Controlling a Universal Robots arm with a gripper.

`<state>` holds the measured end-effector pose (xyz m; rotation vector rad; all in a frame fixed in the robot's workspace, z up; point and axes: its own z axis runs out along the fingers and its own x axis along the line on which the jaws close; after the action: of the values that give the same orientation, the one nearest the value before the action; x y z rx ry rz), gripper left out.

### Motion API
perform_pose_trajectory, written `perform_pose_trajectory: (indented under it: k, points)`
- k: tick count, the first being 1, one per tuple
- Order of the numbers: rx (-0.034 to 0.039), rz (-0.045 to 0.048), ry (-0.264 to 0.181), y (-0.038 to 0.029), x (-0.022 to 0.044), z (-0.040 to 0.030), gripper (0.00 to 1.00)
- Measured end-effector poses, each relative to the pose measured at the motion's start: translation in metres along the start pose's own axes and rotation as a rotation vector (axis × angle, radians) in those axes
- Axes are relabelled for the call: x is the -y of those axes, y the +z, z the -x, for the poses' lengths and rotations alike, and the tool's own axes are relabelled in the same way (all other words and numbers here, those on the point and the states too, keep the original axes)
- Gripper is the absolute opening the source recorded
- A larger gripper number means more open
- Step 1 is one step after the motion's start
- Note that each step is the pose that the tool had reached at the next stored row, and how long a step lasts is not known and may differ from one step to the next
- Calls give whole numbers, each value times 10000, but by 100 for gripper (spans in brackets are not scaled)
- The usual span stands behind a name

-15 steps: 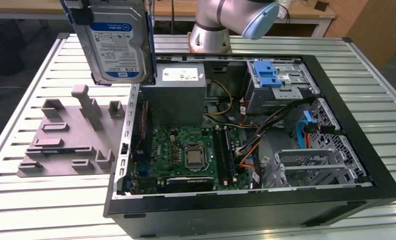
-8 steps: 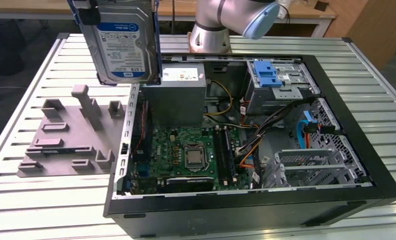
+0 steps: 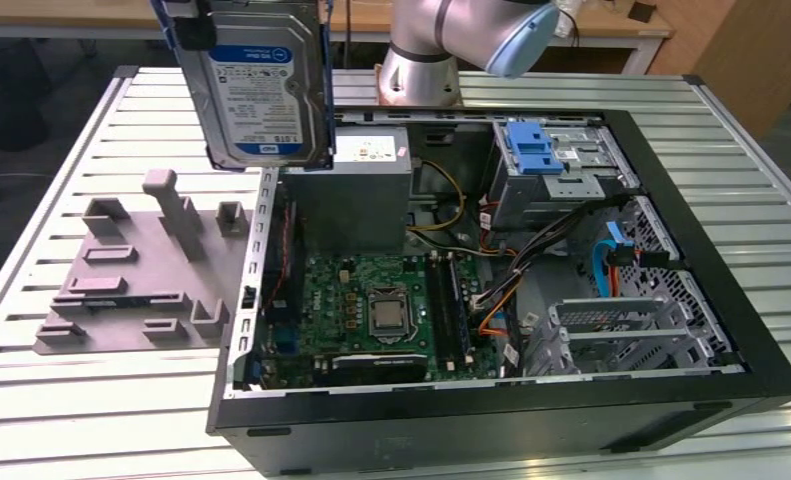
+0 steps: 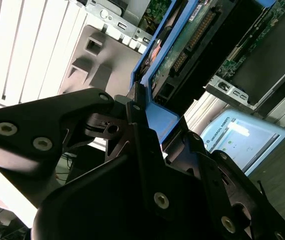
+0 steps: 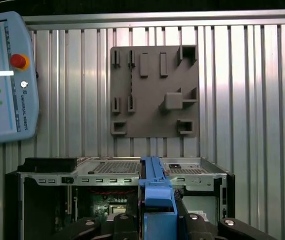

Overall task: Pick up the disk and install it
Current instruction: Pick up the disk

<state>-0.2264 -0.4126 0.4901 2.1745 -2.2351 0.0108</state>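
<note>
Exterior view: the flat silver rectangular disk in a blue plastic carrier (image 3: 264, 90) hangs at eleven o'clock above the open black computer case (image 3: 502, 430), with the black end effector (image 4: 158, 122) clamped on its carrier. Pickup is done; installing remains.

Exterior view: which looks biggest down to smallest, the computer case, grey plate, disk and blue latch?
1. case
2. grey plate
3. disk, a close third: it is held up high, perhaps nearer the camera, so plate versus disk is unsure
4. blue latch
</note>
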Motion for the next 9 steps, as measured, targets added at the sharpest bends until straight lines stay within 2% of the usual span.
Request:
perform_pose_trajectory:
  k: [9]
  points:
    - [-1, 0, 0, -2, 116, 3, 36]
